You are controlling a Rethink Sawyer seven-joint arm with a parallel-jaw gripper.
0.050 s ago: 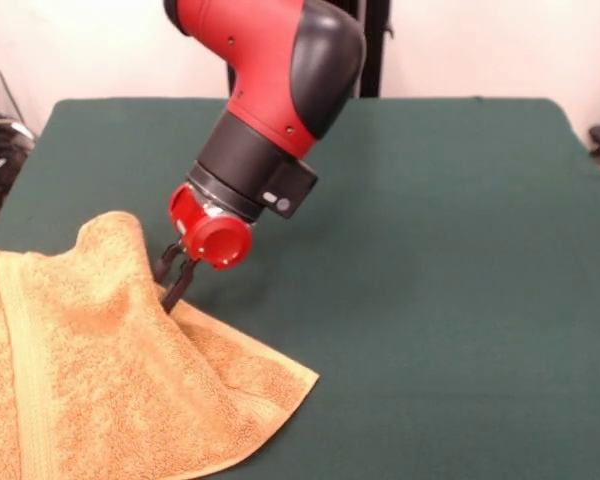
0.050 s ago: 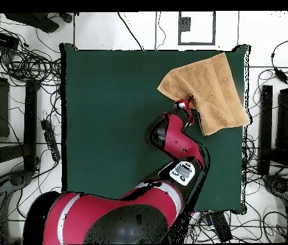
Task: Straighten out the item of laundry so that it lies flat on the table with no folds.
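The gripper [image 1: 173, 278] is open by the towel [image 1: 90, 380] at a raised fold, and next needs to grip it and pull it outward across the table [image 1: 440, 250].

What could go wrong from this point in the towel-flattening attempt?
1. The towel lies at the table corner, part of it apparently past the edge in the overhead view; a pull that way might drag it off.
2. The gripper meets the towel at a raised fold beside a hump; a shallow pinch might slip, leaving the fold.
3. Pulling from mid-edge may bunch the cloth, not spread it.
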